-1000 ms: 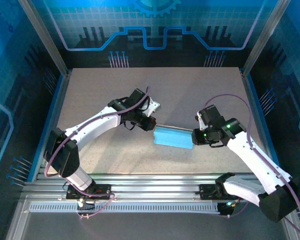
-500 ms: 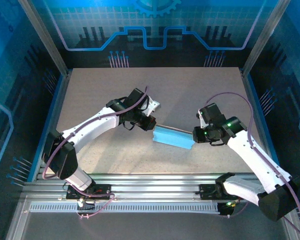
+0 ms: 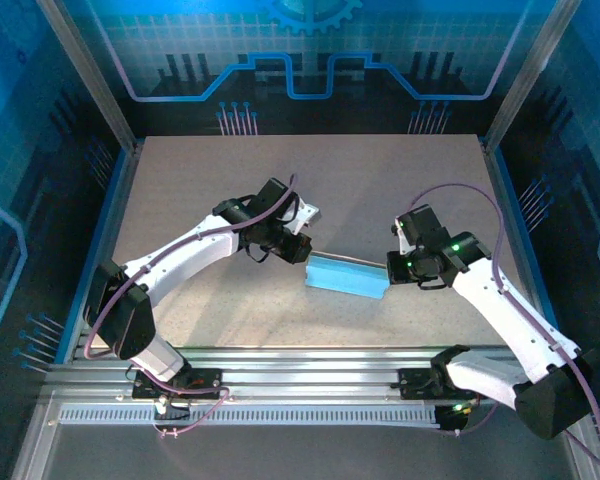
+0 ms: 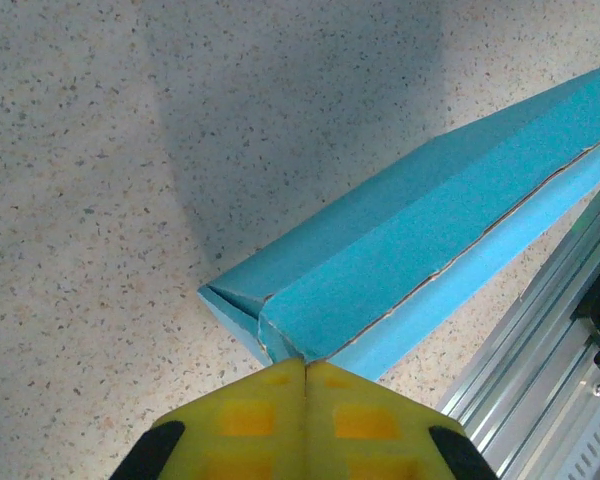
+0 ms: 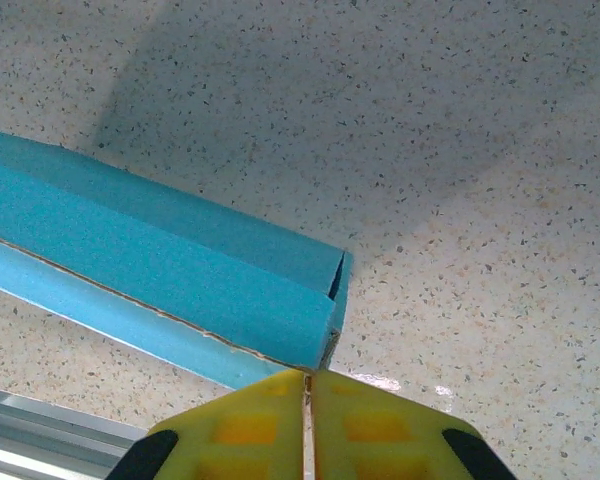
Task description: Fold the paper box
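So the light blue thin-cardboard paper box [image 3: 347, 275] is folded up into a long, flat sleeve shape, strung between the two arms in the middle of the speckled beige tabletop [image 3: 200, 170], a bit toward the near side. From above it runs roughly left to right, with its right end slightly nearer the silver aluminium rail [image 3: 310, 365] along the front edge.

The left gripper [image 3: 302, 250] has the left end. In the left wrist view the yellow fingertips [image 4: 250, 415] are pressed right together with just a thin seam between them, and the box's torn-looking long edge runs straight into that seam, so it looks pinched on the cardboard. That end shows small flaps folded in at the corner.

The right gripper [image 3: 388, 270] is on the other end. In the right wrist view the pads are nearly shut with a narrow gap between them, closing on the bottom corner of the box. This end has a narrow dark slit where the sleeve gapes open a little, but I can't tell what the inside looks like; too dark and too thin.

The box casts a shadow on the table behind it.
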